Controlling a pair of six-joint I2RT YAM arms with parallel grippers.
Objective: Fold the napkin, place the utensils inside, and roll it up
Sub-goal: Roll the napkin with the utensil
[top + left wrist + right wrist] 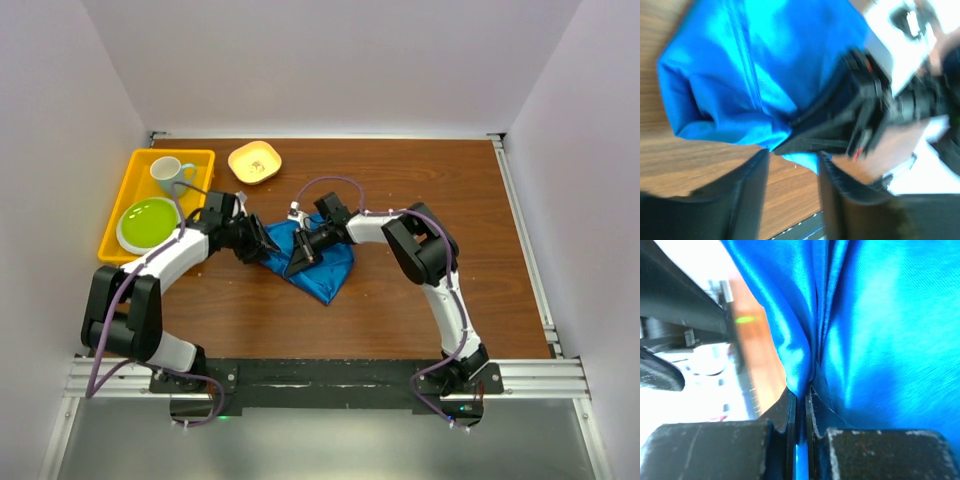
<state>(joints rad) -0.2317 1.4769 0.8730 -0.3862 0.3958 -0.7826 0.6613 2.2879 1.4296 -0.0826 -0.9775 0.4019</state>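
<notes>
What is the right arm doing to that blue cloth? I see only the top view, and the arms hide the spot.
Observer: The right jaws are shut on a thin fold of the napkin, as the right wrist view shows.
Operator: And the left one, is it holding the cloth too?
Observer: No. The left jaws stand open, with a corner of the napkin just at their tips and not pinched.
Operator: Does the cloth lie flat there?
Observer: No. The left wrist view shows it bunched into a puffy fold, with a crease running along it.
</notes>
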